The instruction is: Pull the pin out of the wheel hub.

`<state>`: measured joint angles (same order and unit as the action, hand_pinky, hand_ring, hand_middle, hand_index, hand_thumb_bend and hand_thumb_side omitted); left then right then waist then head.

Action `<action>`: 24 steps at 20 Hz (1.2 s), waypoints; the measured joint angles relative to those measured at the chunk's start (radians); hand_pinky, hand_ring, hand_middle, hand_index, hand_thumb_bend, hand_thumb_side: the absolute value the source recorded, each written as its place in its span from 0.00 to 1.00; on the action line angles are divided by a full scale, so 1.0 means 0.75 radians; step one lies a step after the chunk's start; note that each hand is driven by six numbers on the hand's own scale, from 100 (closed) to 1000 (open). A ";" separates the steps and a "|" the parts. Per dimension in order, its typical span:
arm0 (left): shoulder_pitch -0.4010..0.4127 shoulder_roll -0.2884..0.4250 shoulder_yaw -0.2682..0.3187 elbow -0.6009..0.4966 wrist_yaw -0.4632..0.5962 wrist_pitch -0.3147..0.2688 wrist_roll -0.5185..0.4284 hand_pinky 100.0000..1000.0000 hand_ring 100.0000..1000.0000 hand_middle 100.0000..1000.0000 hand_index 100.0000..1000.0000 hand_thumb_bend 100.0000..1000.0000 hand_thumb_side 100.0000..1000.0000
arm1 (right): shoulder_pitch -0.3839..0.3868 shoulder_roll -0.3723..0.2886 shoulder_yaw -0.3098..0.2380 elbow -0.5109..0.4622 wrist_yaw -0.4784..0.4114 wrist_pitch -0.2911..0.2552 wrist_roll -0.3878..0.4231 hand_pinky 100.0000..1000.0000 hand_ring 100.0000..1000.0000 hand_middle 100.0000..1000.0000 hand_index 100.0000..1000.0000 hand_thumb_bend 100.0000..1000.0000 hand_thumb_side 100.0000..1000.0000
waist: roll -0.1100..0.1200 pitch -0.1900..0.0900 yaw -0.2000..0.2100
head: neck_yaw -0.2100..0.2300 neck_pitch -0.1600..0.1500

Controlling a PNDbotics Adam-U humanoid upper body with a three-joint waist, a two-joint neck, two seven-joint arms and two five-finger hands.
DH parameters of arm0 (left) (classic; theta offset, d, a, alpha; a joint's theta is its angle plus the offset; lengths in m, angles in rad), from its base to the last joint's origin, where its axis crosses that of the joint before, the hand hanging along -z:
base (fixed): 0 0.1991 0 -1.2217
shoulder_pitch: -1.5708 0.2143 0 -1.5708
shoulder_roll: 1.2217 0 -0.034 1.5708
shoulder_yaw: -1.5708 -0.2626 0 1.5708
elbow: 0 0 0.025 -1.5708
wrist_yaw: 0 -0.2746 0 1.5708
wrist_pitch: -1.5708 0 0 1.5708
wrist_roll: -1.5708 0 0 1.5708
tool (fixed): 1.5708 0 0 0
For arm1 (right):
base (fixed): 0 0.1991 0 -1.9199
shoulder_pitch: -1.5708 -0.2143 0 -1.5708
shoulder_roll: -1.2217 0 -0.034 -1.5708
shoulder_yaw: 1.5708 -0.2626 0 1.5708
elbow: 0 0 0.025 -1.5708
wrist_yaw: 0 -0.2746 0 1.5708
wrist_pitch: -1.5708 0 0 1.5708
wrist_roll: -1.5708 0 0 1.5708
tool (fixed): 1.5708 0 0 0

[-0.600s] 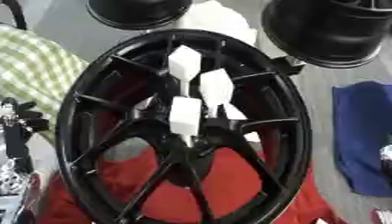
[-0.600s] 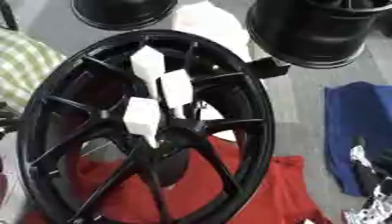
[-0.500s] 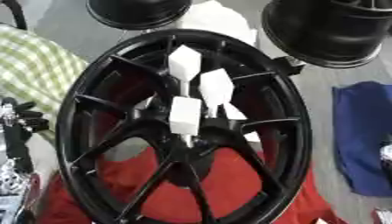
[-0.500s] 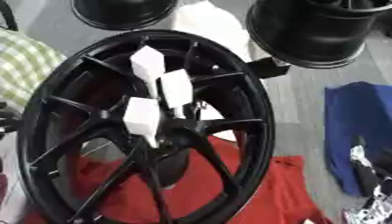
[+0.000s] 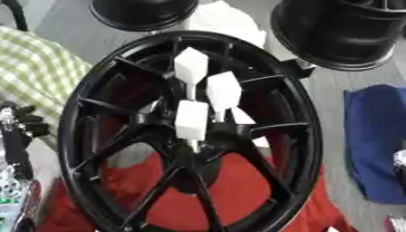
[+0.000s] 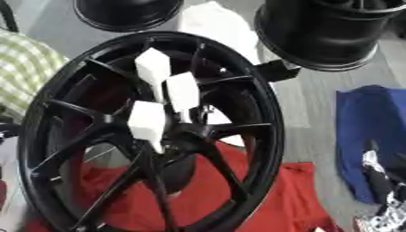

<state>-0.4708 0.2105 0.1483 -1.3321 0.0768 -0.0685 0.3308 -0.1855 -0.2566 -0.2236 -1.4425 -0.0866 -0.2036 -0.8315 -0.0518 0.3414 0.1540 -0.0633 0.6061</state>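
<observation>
1. A black spoked wheel hub [image 5: 190, 136] stands tilted in the middle of the grey surface [image 6: 317, 113], its lower part over a red cloth [image 6: 262, 199].
2. Three white pins [image 5: 224, 90] with cube-shaped heads stick out of the hub's centre, close together; none is out.
3. The left hand [image 5: 20, 131] shows at the left edge, beside the rim and apart from the pins; I cannot tell how its fingers stand.
4. The right hand [image 6: 380, 181] shows at the lower right, over a blue cloth [image 6: 369, 131], holding nothing; its finger pose is unclear.
5. Two more black wheels [image 5: 345, 31] lie at the far edge, and a green checked cloth [image 5: 40, 77] lies on the left.
</observation>
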 measured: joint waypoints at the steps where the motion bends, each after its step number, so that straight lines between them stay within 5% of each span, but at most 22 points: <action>1: 0.002 0.000 0.003 0.000 0.001 0.001 0.001 0.51 0.45 0.42 0.64 0.03 0.95 | 0.004 -0.018 0.005 -0.035 -0.001 0.030 0.045 0.51 0.62 0.54 0.64 0.62 0.21 | -0.003 0.000 -0.002 | 0.000 0.000; 8: 0.020 0.024 0.006 0.001 0.002 0.003 0.003 0.51 0.45 0.42 0.64 0.03 0.96 | 0.151 -0.305 0.027 -0.473 0.057 0.311 0.348 0.55 0.65 0.57 0.65 0.61 0.19 | -0.032 0.000 -0.020 | -0.007 0.011; 12: 0.027 0.034 0.007 0.000 0.000 0.003 0.003 0.51 0.45 0.42 0.64 0.02 0.96 | 0.195 -0.374 0.039 -0.637 0.084 0.417 0.412 0.62 0.66 0.58 0.66 0.61 0.21 | -0.049 0.000 -0.023 | -0.015 0.015; 15: 0.036 0.069 0.004 0.000 -0.010 0.006 -0.002 0.51 0.45 0.42 0.64 0.02 0.96 | 0.227 -0.436 0.096 -0.695 0.126 0.411 0.454 0.66 0.67 0.58 0.67 0.61 0.22 | -0.107 0.000 -0.008 | -0.025 0.022; 24: 0.056 0.110 0.003 -0.007 -0.023 0.012 -0.012 0.51 0.45 0.42 0.64 0.02 0.96 | 0.097 -0.693 0.355 -0.715 0.285 0.270 0.614 0.75 0.71 0.62 0.70 0.61 0.25 | -0.131 0.000 -0.023 | -0.012 0.021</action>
<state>-0.4291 0.2928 0.1509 -1.3370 0.0592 -0.0592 0.3220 -0.1127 -0.7764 0.0428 -1.9791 0.1274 -0.0013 -0.3708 -0.1498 0.3414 0.1371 -0.0724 0.6221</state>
